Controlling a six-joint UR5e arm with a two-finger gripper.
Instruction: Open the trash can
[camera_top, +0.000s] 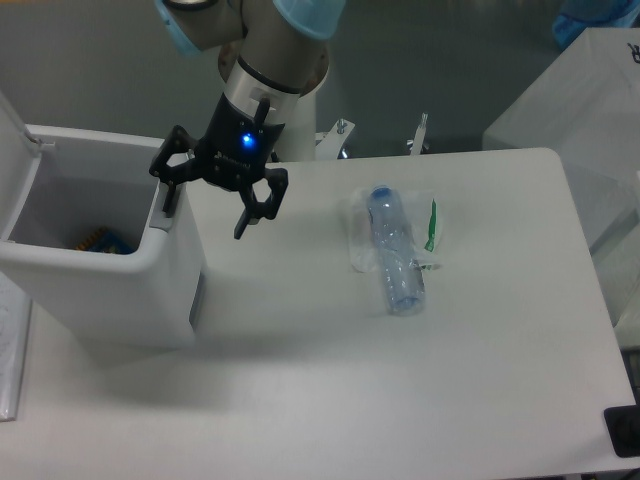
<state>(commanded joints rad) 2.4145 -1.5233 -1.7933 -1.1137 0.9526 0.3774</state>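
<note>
white table (480, 350), open white trash can (120, 290) at left, clear bottle (396, 262) mid

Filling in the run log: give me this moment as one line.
trash can: lid up, interior visible | gripper: open, one finger at grey tab | bottle: lying on table

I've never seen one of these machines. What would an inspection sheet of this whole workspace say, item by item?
Surface: white table, bare towards the front.
Job's things: white trash can at the left, its lid swung up; something orange and blue lies at the bottom inside.
Clutter: clear plastic bottle lying on its side on the table, on a clear wrapper with a green strip beside it.
Grippers: one black pincer, fingers spread, holding nothing; one finger is at the can's right rim, contact unclear. A blue light glows on it.
Cables: nothing seen.
Surroundings: grey floor; a white box-like shape at the upper right.
</note>
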